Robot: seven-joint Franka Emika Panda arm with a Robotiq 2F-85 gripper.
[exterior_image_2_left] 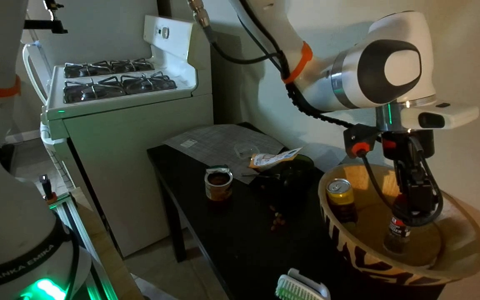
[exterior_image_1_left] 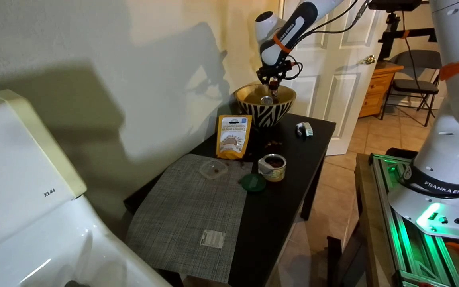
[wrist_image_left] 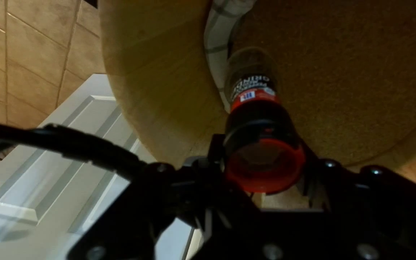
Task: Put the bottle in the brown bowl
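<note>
Pointing base-down inside the brown bowl [exterior_image_1_left: 263, 114], the bottle [wrist_image_left: 255, 95] is clasped at its dark top by the gripper [wrist_image_left: 262, 153], whose fingers are closed against it on both sides. Whether the base is resting on the bowl's floor cannot fairly be told, the interior being dim. In an exterior view, a yellow can [exterior_image_2_left: 341, 198] is seen in the same bowl, near its wall and apart from the bottle. The bowl (zebra-striped on the outside) is borne by a black table [exterior_image_1_left: 269, 227], and near it a mango pouch [exterior_image_1_left: 233, 137] and a white brush [exterior_image_2_left: 301, 288] are seen. Farther along, a tin [exterior_image_1_left: 276, 173], a green lid [exterior_image_1_left: 253, 182] and a clear dish [exterior_image_1_left: 208, 172] are set out, the dish on a grey placemat [exterior_image_1_left: 189, 215].
</note>
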